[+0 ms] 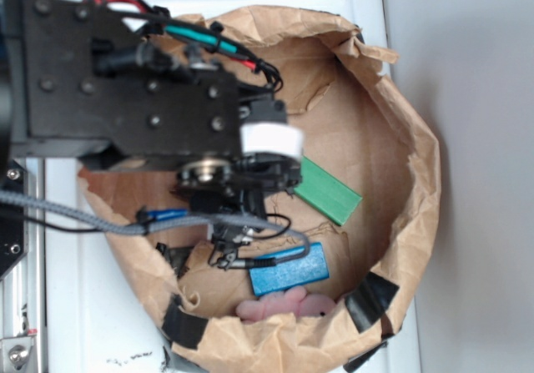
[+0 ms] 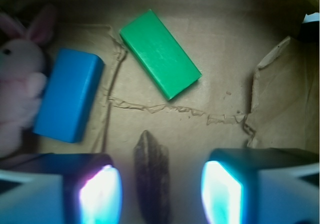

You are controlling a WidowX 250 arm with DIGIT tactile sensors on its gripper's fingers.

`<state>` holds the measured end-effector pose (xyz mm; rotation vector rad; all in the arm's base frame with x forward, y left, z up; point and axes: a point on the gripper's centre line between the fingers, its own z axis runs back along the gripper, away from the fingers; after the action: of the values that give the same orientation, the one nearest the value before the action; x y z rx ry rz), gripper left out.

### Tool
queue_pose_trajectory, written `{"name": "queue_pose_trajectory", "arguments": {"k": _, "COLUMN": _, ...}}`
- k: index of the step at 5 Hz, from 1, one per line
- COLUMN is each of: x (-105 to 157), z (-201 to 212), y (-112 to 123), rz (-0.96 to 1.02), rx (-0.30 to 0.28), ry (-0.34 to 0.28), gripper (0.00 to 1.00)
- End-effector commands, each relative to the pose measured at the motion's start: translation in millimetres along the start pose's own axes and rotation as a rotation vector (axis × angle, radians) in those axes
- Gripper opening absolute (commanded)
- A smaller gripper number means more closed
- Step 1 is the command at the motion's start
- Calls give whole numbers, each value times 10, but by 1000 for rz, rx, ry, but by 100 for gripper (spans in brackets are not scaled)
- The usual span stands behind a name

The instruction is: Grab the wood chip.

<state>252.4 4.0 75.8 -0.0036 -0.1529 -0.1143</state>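
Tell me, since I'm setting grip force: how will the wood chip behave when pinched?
The wood chip looks thin and flat, so probably light and somewhat brittle. Its rough, streaky surface should resist slipping. Lying flat on the paper bag, it likely won't roll.

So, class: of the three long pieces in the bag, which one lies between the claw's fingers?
The wood chip: dark, rough and thin. The green block and blue block lie farther off.

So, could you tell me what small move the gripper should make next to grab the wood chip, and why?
Probably lower straight down, then close. In the wrist view the wood chip lies lengthwise between the open gripper fingers, roughly centred, and neither finger appears to touch it. The green block and blue block lie clear.
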Motion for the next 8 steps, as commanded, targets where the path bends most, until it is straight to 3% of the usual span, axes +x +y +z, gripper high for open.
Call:
{"name": "queue_pose_trajectory", "arguments": {"k": 1, "x": 55, "z": 93, "y": 98, "rz": 21, "rx": 15, "ry": -43, "gripper": 100}}
{"name": "queue_pose_trajectory", "arguments": {"k": 2, "x": 55, "z": 93, "y": 98, "rz": 21, "rx": 15, "ry": -43, "gripper": 100}}
{"name": "queue_pose_trajectory", "arguments": {"k": 6, "x": -73, "z": -536, "y": 199, "rz": -73, "rx": 16, "ry": 0, "gripper": 100}}
{"name": "queue_pose_trajectory", "arguments": {"k": 7, "x": -86, "z": -548, "y": 196, "rz": -72, "rx": 28, "ry": 38, "gripper": 100}}
{"name": "queue_pose_trajectory", "arguments": {"k": 8, "x": -139, "z": -578, "y": 186, "rz": -58, "rx": 47, "ry": 115, "gripper": 100}}
